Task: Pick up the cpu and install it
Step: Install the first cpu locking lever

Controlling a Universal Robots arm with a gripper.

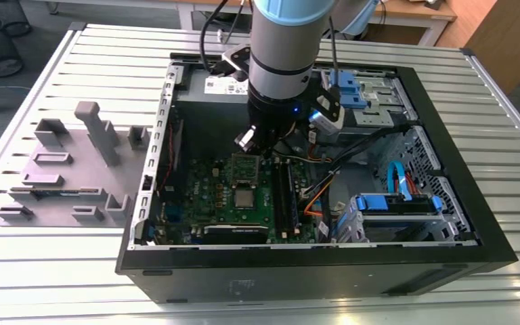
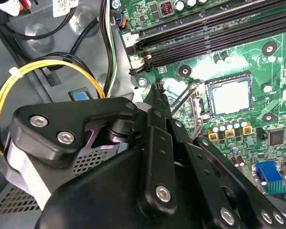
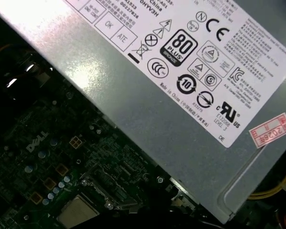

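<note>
The cpu (image 2: 231, 97) is a small pale silver square lying flat in its socket on the green board (image 2: 276, 71). It also shows in the exterior view as the cpu (image 1: 244, 198) and in the first wrist view as the cpu (image 3: 77, 210). The socket's metal frame (image 2: 189, 102) stands swung up beside it. My gripper (image 2: 158, 93) hangs over the board just beside that raised frame, apart from the cpu, with nothing seen at its tip. In the exterior view the gripper (image 1: 252, 147) is above the socket frame (image 1: 244, 169), inside the open computer case (image 1: 314, 261).
A grey power supply (image 3: 181, 95) sits close behind the board. Black memory slots (image 2: 205, 33) and a yellow cable loop (image 2: 38, 67) lie near the gripper. Blue drive cages (image 1: 395, 203) fill the case's side at the exterior view's right. Grey fixture blocks (image 1: 70, 169) stand outside the case.
</note>
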